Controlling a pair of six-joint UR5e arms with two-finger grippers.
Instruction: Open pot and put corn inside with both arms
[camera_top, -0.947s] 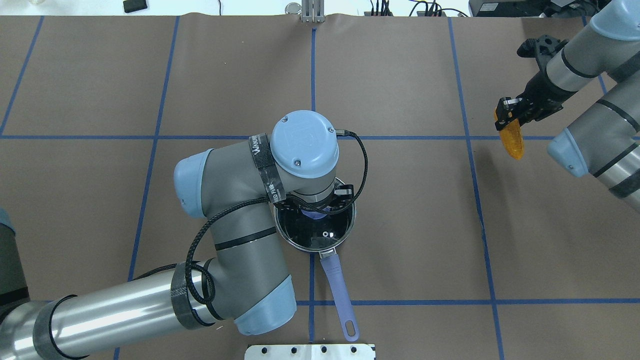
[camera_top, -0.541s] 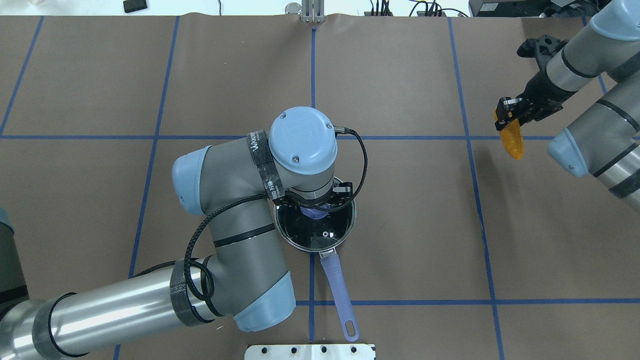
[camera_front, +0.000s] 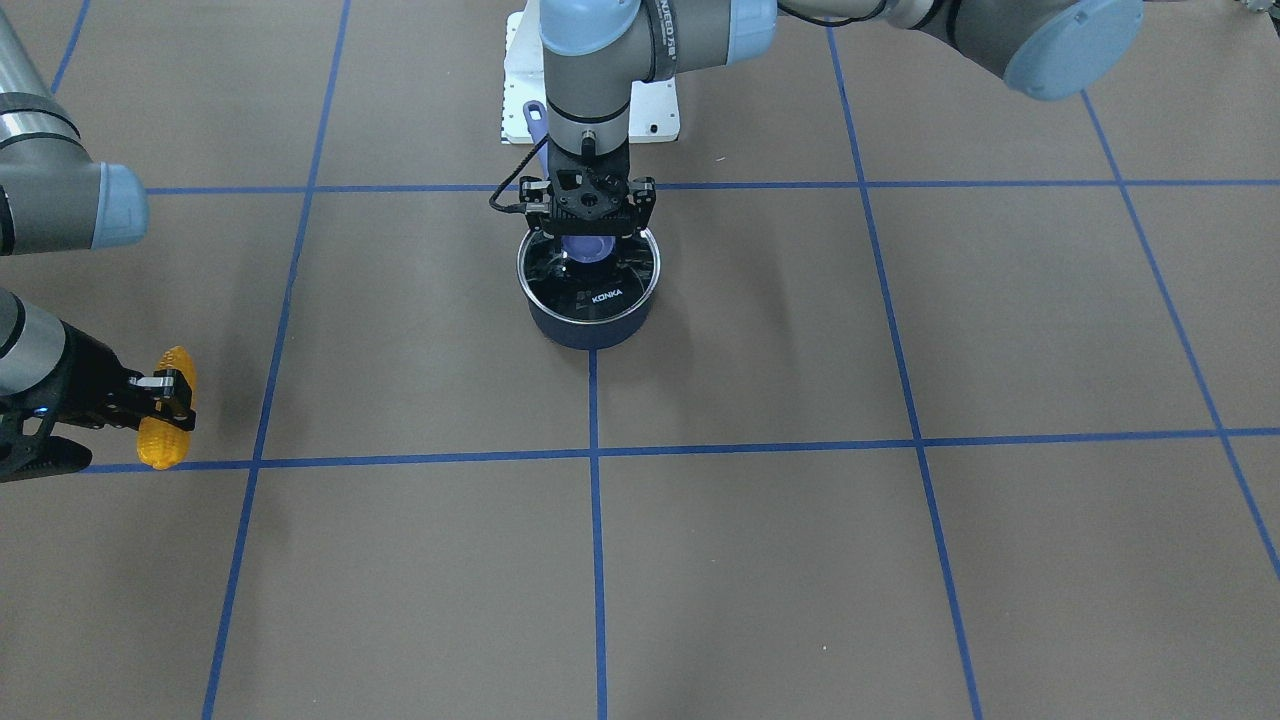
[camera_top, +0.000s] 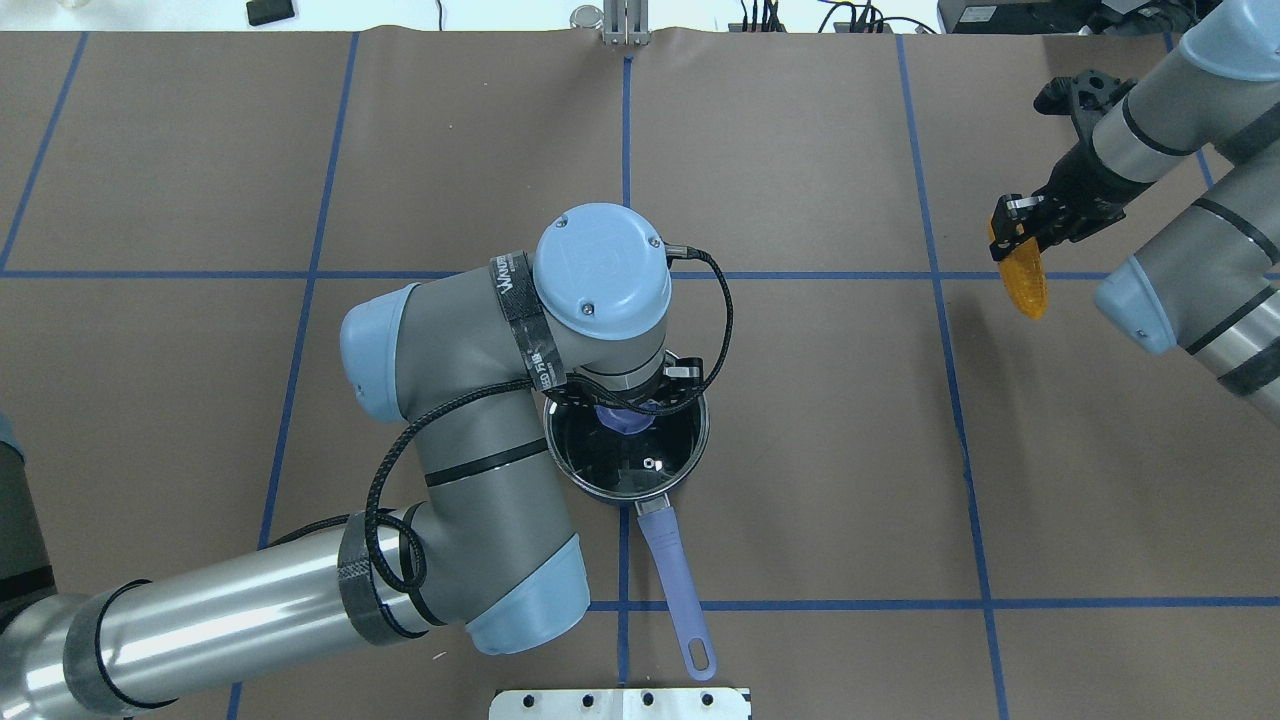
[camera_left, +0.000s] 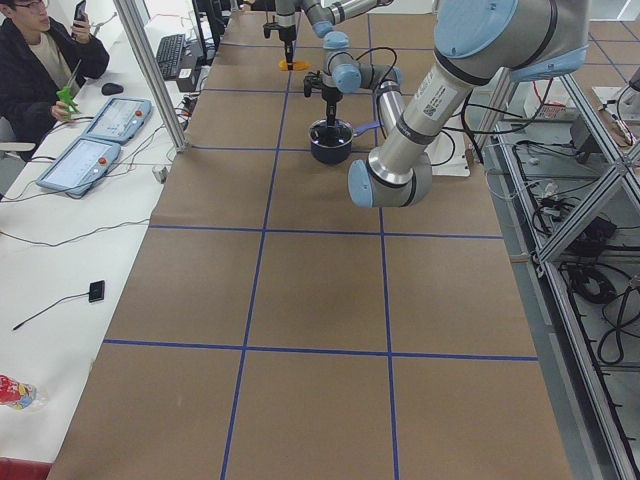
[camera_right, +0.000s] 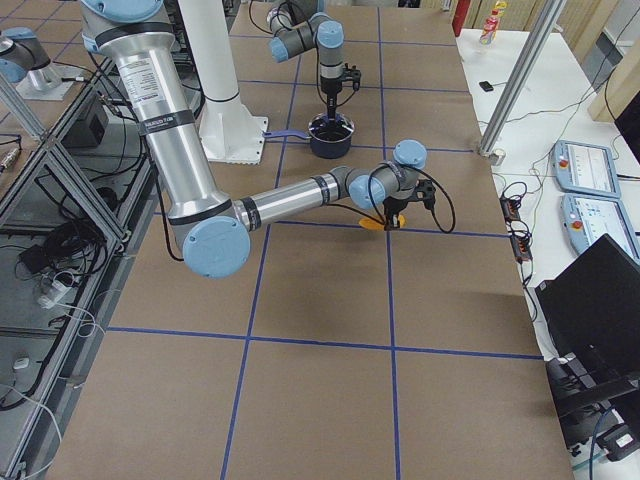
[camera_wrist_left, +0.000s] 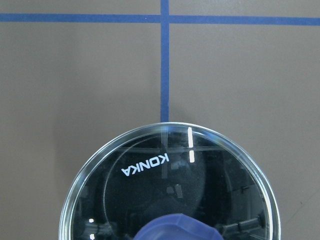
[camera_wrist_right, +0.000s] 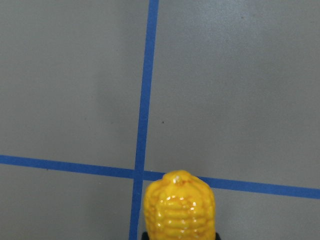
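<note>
The navy pot (camera_front: 590, 330) stands mid-table, its purple-blue handle (camera_top: 675, 580) pointing toward the robot. The glass KONKA lid (camera_front: 600, 290) sits over its mouth; I cannot tell whether it rests on the rim or is raised a little. My left gripper (camera_front: 590, 240) points straight down and is closing on the lid's purple knob (camera_wrist_left: 175, 227). My right gripper (camera_top: 1012, 228) is shut on the orange-yellow corn (camera_top: 1027, 280) and holds it above the table far to the right of the pot. The corn also shows in the front view (camera_front: 168, 410) and the right wrist view (camera_wrist_right: 179, 207).
Brown paper with blue tape lines (camera_top: 625, 150) covers the table. A white mounting plate (camera_top: 620, 703) lies at the robot's edge, just past the handle's end. A person (camera_left: 40, 60) sits at a side table with control tablets beyond the far edge.
My left wrist has shifted slightly away from the robot; the lid has shifted a little with it. The right gripper and the corn have stayed in place.
</note>
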